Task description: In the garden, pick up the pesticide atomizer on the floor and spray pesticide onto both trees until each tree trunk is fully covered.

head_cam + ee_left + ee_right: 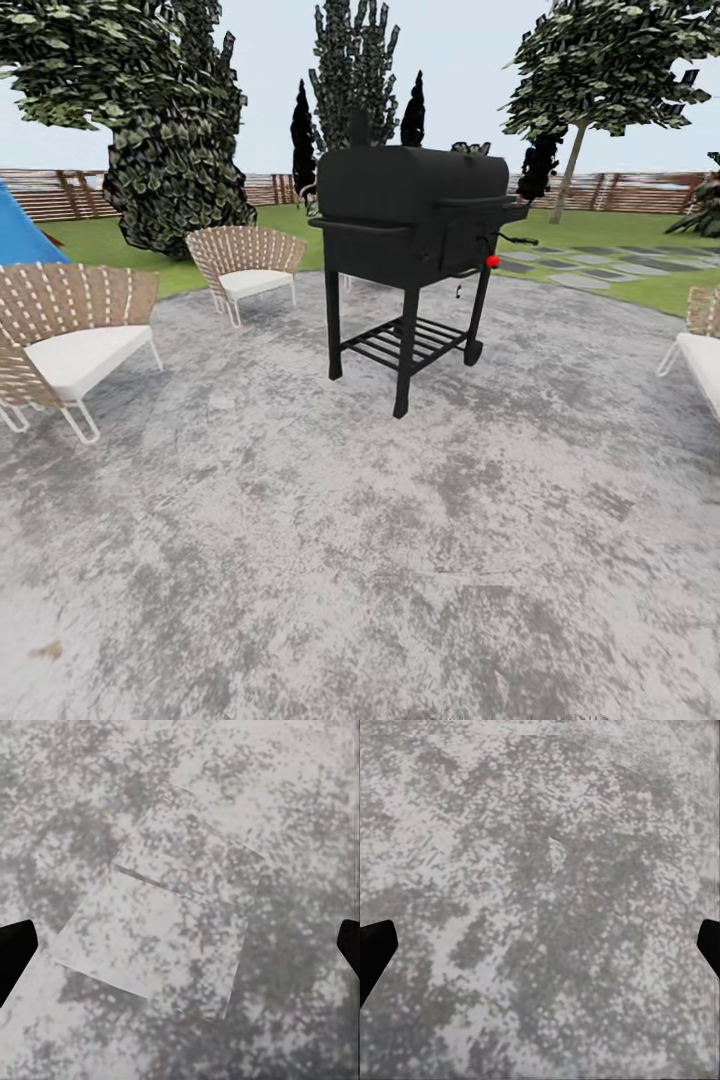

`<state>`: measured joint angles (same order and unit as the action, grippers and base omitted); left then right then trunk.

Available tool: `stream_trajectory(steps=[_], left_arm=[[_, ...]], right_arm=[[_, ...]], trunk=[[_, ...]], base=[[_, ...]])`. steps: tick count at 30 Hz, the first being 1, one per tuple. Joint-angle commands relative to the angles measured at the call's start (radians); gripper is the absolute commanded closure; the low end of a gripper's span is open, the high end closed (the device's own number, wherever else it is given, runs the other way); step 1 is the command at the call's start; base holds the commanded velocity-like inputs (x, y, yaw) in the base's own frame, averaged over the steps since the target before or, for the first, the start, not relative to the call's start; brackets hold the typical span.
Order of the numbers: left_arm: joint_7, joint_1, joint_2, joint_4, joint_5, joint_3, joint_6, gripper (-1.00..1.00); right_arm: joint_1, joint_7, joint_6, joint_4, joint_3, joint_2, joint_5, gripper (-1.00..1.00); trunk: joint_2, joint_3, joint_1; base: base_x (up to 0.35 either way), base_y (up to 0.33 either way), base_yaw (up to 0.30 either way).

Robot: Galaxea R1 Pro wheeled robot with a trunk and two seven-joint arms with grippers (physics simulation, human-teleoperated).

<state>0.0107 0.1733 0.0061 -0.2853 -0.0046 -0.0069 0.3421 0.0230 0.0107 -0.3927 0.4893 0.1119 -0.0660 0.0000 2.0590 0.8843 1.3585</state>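
I am looking down at grey paving under both grippers, left gripper (180, 941) and right gripper (540, 941) spread wide, holding nothing. The grill (410, 225) is standing ahead. I am not seeing the atomizer; the lawn (600, 225) and a pale-trunked tree (572, 170) are lying far right.

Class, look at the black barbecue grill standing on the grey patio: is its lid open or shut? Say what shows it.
Shut. The black barbecue grill on its four legs has its rounded lid down on the body, with no gap showing and nothing of the inside visible.
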Motion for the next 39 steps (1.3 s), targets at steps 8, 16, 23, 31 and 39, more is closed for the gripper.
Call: stream_trajectory(steps=[8, 16, 23, 31, 39], left_arm=[[0.001, 0.0, 0.0, 0.0, 0.0, 0.0, 0.0, -1.0], [0.0, 0.0, 0.0, 0.0, 0.0, 0.0, 0.0, -1.0], [0.001, 0.0, 0.0, 0.0, 0.0, 0.003, 0.0, -1.0], [0.002, 0.0, 0.0, -0.001, 0.002, 0.004, 0.0, -1.0], [0.002, 0.0, 0.001, -0.001, 0.0, 0.004, 0.0, -1.0]], right_arm=[[0.0, 0.0, 0.0, 0.0, 0.0, 0.0, 0.0, -1.0], [0.0, -0.001, 0.0, 0.0, 0.0, 0.0, 0.0, -1.0], [0.0, 0.0, 0.0, 0.0, 0.0, 0.0, 0.0, -1.0], [0.0, 0.0, 0.001, -0.003, 0.0, 0.0, 0.0, -1.0], [0.0, 0.0, 0.0, -0.003, 0.0, 0.0, 0.0, -1.0]], trunk=[[0.0, 0.005, 0.0], [0.0, 0.01, 0.0], [0.0, 0.014, 0.0], [0.0, 0.018, 0.0], [0.0, 0.021, 0.0]], base=[[0.0, 0.0, -0.272], [0.0, 0.0, -0.272], [0.007, 0.0, -0.272], [0.322, 0.0, -0.281], [0.332, -0.089, -0.283]])
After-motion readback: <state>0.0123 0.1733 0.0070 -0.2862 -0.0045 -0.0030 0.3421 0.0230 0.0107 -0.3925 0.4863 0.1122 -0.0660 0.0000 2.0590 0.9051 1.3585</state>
